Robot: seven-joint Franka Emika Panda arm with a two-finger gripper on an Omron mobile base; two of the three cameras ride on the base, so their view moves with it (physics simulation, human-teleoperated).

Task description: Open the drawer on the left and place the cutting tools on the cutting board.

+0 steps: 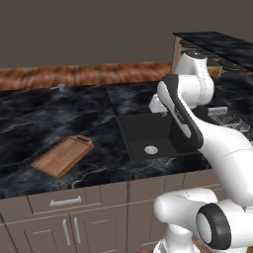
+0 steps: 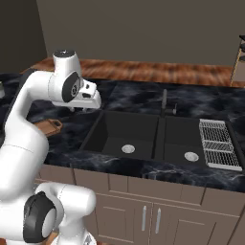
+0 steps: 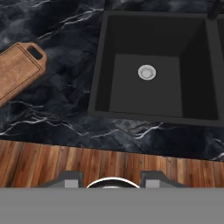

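I have the arm raised over the black marble counter (image 1: 29, 123) and its sink (image 3: 148, 70), so I judge we are at the very start: the drawer (image 1: 64, 200), below the cutting board (image 1: 63, 155), is shut and the cutting tools are presumably inside. The gripper (image 2: 85, 106) hangs above the counter's front edge holding nothing; how wide its jaws stand I cannot tell. Next I need to bring it down left to the drawer's silver handle (image 1: 65, 201).

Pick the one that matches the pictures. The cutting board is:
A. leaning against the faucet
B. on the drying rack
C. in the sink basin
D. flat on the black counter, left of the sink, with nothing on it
D. The cutting board lies flat on the dark marble counter, left of the sink, and its top is bare.
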